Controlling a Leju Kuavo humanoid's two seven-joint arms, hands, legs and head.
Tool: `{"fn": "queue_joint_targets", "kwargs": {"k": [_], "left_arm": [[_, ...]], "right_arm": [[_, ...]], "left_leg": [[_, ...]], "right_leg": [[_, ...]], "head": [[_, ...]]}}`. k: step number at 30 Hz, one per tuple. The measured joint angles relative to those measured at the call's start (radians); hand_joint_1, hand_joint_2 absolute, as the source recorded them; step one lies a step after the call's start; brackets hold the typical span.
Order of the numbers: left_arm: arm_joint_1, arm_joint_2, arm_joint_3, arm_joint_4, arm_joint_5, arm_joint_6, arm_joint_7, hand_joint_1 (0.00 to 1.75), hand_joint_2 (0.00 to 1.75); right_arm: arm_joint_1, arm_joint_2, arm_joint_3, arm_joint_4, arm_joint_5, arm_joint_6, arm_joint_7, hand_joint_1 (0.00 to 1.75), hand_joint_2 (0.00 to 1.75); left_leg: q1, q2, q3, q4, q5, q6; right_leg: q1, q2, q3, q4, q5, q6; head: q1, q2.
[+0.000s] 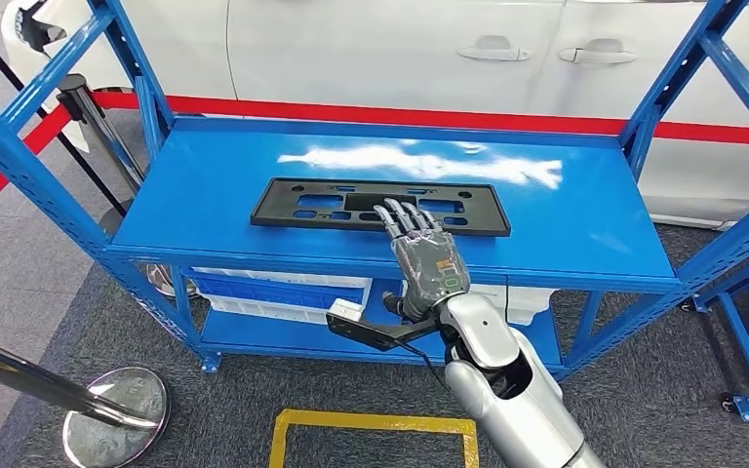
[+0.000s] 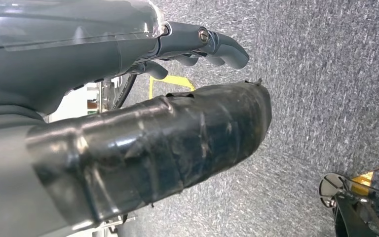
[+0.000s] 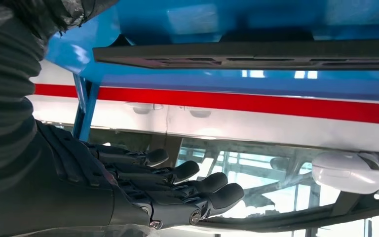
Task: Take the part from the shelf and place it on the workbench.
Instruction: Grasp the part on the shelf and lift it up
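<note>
One robot hand [image 1: 427,255] open above part [image 1: 351,206] on shelf [image 1: 566,214].

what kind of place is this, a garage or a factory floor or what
Probably a car plant or automotive demo area: a white car stands behind a blue steel shelf rack, a flat black car part lies on it under the right hand, and a stanchion cordons the carpeted floor.

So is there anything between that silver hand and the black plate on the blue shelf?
Nothing: in the head view the right hand hangs open over the black plate, its fingertips above the near edge.
</note>
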Motion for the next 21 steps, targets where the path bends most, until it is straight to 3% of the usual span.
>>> {"fn": "queue_joint_targets", "kwargs": {"k": [21], "left_arm": [[0.0, 0.006, 0.0, 0.0, -0.009, -0.001, -0.005, 0.0, 0.0]], "right_arm": [[-0.04, 0.029, -0.027, 0.071, -0.019, 0.003, 0.005, 0.0, 1.75]], "left_leg": [[0.0, 0.0, 0.0, 0.0, 0.0, 0.0]], "right_leg": [[0.0, 0.0, 0.0, 0.0, 0.0, 0.0]], "head": [[0.0, 0.0]]}}
